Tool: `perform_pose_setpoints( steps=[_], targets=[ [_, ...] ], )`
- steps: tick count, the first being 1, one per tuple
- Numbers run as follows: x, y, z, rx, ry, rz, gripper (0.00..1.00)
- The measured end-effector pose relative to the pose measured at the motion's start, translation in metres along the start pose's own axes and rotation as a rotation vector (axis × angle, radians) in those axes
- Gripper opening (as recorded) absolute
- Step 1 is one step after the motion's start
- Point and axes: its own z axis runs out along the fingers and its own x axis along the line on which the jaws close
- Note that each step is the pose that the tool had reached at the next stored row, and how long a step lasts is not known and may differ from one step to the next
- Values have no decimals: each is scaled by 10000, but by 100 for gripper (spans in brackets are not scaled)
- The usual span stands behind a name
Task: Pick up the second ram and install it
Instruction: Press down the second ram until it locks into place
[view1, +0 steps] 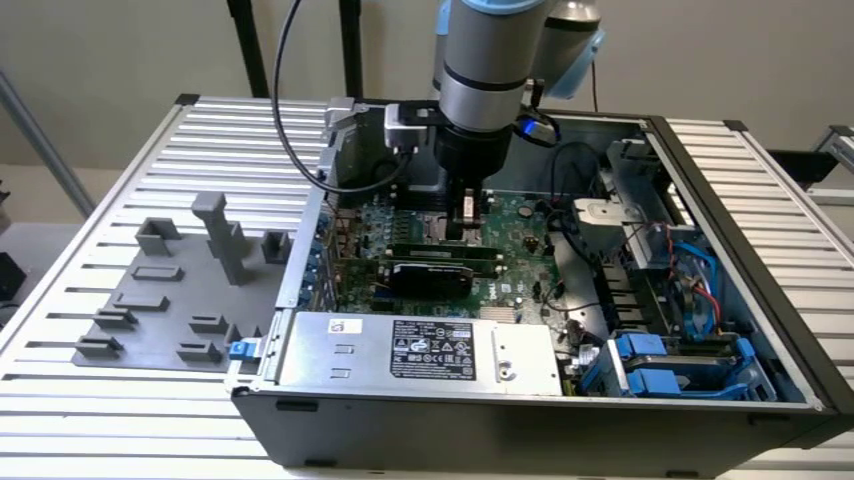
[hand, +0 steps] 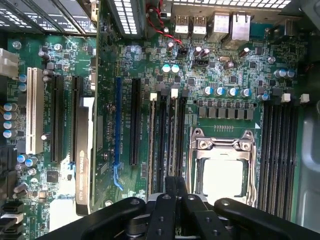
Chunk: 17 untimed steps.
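Observation:
My gripper (view1: 466, 232) reaches down into the open computer case (view1: 747, 260), just above the green motherboard (view1: 514, 225). In the wrist view its fingers (hand: 169, 200) stand close together over the memory slots beside the CPU socket (hand: 225, 165). The second ram (hand: 175, 145) shows as a thin dark stick seen edge-on. It runs out from between the fingers along the slot with the white clip (hand: 174, 93). My gripper (hand: 176, 186) is shut on it. Whether the stick is seated in the slot is hidden.
A black graphics card (view1: 430, 275) stands close to the gripper on the near side. The power supply (view1: 420, 350) fills the case's front. Cables and blue drive bays (view1: 667, 365) lie at the exterior view's right. A grey holder plate (view1: 140, 315) with blocks sits outside the case on the left.

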Motion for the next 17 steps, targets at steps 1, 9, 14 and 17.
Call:
perform_pose_setpoints(
  steps=[1, 9, 14, 17],
  targets=[
    [0, 0, 0, 0, 0, 0, 0],
    [-7, 26, 67, 0, 1, 1, 0],
    [-15, 26, 158, -1, 1, 0, 0],
    [-14, 27, 207, -7, 16, 0, 0]
  ],
)
